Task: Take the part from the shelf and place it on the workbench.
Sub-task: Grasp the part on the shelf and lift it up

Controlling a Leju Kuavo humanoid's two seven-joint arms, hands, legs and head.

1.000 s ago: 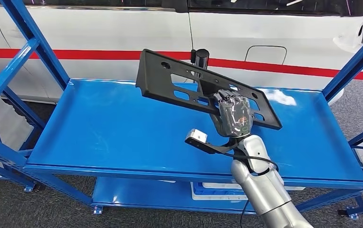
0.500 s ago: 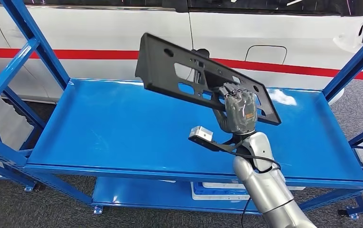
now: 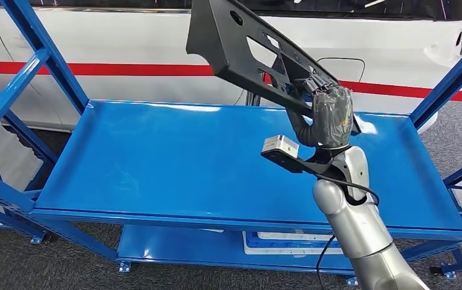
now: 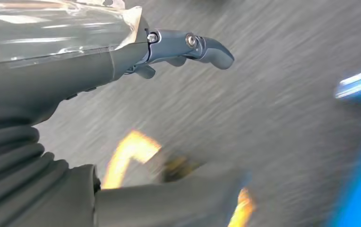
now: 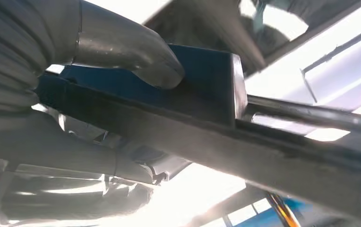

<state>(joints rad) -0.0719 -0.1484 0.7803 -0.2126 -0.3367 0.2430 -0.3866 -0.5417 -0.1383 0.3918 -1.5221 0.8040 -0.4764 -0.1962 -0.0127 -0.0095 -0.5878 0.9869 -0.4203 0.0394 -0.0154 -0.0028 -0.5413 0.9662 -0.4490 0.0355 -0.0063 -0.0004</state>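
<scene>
Right hand (image 3: 330, 118) clamped near the middle of the black part (image 3: 259, 54) — held tilted, high above the blue shelf (image 3: 156, 163). Left hand (image 4: 122, 56) hanging over floor, holding nothing, fingers loosely apart. Best carried slowly, grip firm — both ends kept clear of the shelf posts (image 3: 32, 66).

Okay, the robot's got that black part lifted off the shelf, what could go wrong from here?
The right robot hand grips the long part near its middle, so the raised end could lever it loose or twist it in the grip. Swinging it round, that raised end might strike the blue shelf frame or the white car behind.
</scene>
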